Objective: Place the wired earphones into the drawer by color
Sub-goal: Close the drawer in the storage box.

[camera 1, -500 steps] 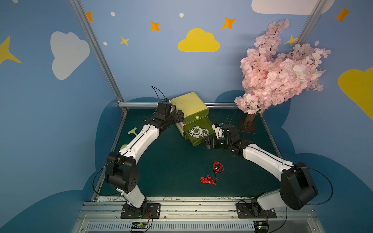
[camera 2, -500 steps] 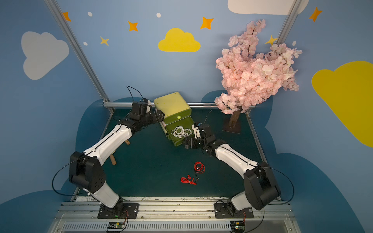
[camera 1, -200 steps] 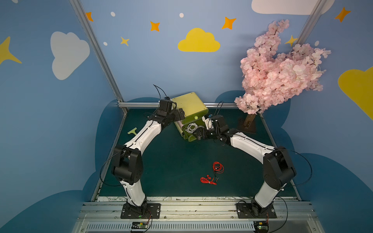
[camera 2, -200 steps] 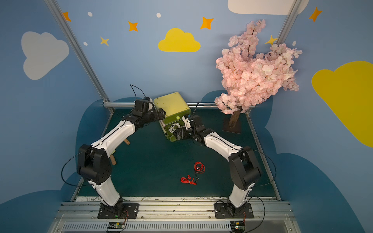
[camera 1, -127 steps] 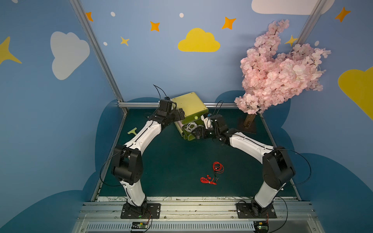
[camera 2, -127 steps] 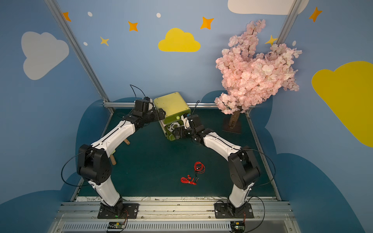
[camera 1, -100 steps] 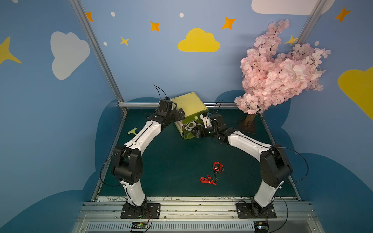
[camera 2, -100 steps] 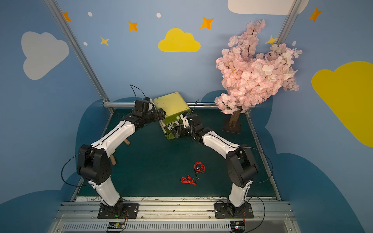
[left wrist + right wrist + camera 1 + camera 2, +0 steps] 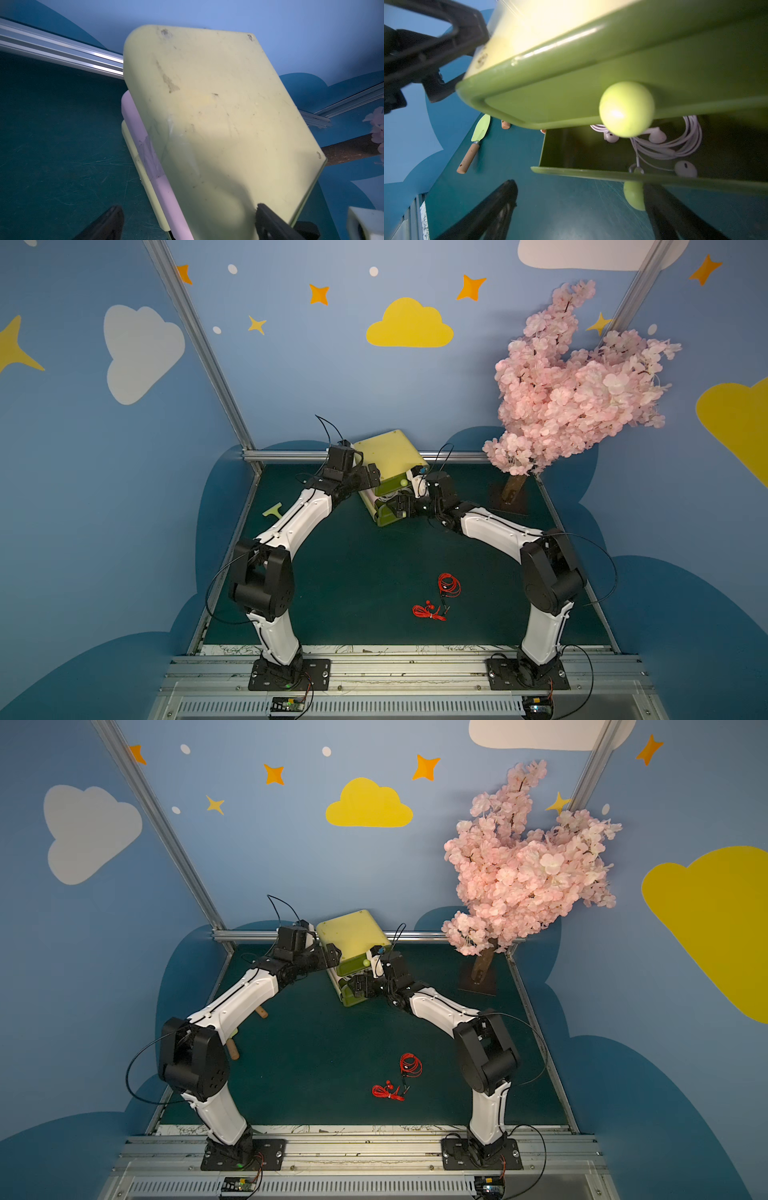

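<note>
Two red wired earphones [image 9: 449, 585] [image 9: 428, 611] lie coiled on the green mat in both top views [image 9: 410, 1065]. White earphones [image 9: 664, 143] rest inside the lower drawer [image 9: 591, 173], which stands part open below the shut upper drawer [image 9: 591, 87]. My right gripper [image 9: 577, 209] is open at that drawer's front, one finger beside its knob [image 9: 633, 195]. My left gripper [image 9: 187, 223] is open, its fingers straddling the side edge of the pale green cabinet [image 9: 207, 104]. Both grippers [image 9: 368, 475] [image 9: 401, 506] flank the cabinet [image 9: 388, 452] at the back.
A pink blossom tree [image 9: 573, 389] stands at the back right on a dark base. A small green trowel with a wooden handle [image 9: 475, 141] lies left of the cabinet, seen also in a top view [image 9: 273, 511]. Aluminium rails [image 9: 291, 455] border the mat.
My right arm has moved in towards the cabinet and the lower drawer has slid further in. The left arm has shifted a little and the red earphones have not moved.
</note>
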